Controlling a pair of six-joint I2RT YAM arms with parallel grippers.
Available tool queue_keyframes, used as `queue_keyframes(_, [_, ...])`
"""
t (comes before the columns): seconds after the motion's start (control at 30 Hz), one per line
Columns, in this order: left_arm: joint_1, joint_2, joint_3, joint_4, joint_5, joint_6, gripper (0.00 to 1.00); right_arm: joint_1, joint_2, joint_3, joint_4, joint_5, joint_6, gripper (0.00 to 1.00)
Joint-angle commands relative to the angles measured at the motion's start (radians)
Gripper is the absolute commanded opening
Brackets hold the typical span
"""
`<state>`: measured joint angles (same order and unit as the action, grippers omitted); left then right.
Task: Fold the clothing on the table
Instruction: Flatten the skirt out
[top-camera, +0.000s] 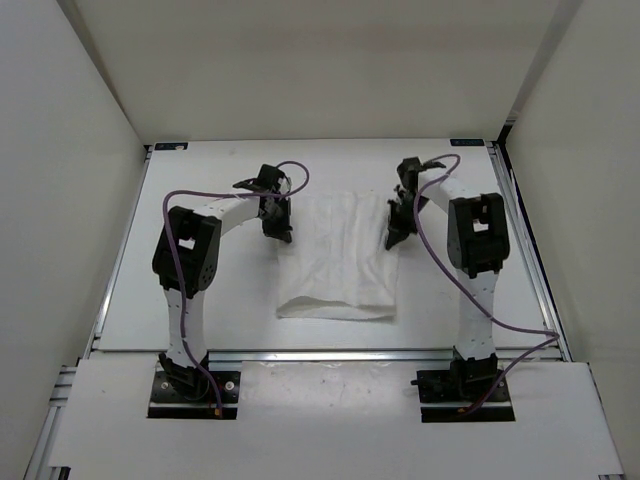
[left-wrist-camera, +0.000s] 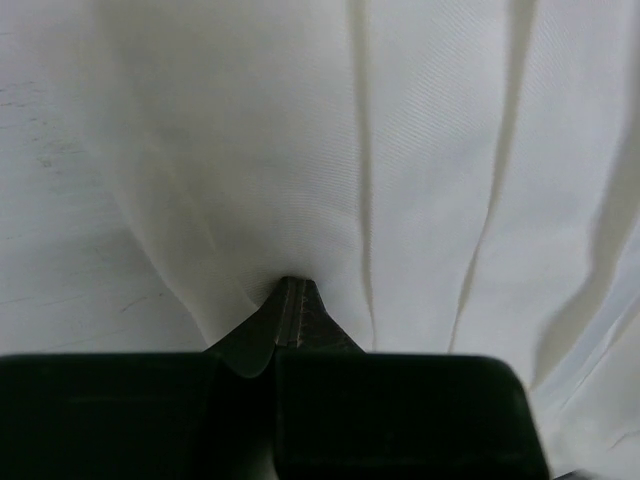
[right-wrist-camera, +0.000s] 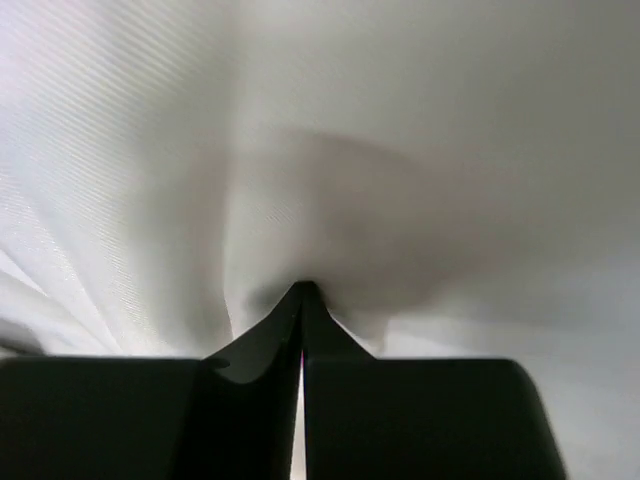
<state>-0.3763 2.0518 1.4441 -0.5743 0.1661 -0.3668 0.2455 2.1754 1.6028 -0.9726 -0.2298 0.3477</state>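
The clothing (top-camera: 340, 258) is a white pleated garment lying flat in the middle of the table (top-camera: 215, 312), its curved hem toward the arms. My left gripper (top-camera: 281, 233) is at the garment's upper left edge and my right gripper (top-camera: 394, 238) at its upper right edge. In the left wrist view the jaws are shut (left-wrist-camera: 292, 287), and the creased fabric (left-wrist-camera: 430, 150) puckers toward their tip. In the right wrist view the jaws are also shut (right-wrist-camera: 303, 291), with the cloth (right-wrist-camera: 140, 170) gathered round the tip. What lies between the pads is hidden.
Silver metal rails (top-camera: 541, 262) edge the table on both sides and along the front. Plain white walls (top-camera: 60, 120) stand close on the left, the right and behind. Both arm bases (top-camera: 190, 385) are bolted at the near edge, with purple cables looping from them.
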Motion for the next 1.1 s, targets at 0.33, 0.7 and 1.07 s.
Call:
queue_keyframes(0.33, [0.030,-0.076,0.080,0.010,0.073,-0.070,0.01,0.029,-0.066,0.372,0.083,0.225,-0.091,0.40])
queue_keyframes(0.7, [0.117,-0.140,-0.085,0.040,0.131,-0.073,0.00,-0.113,-0.305,0.017,0.092,0.238,-0.134,0.56])
queue_keyframes(1.07, [-0.099,-0.265,-0.260,0.168,0.162,-0.303,0.53,-0.084,-0.332,-0.037,0.107,0.245,-0.144,0.56])
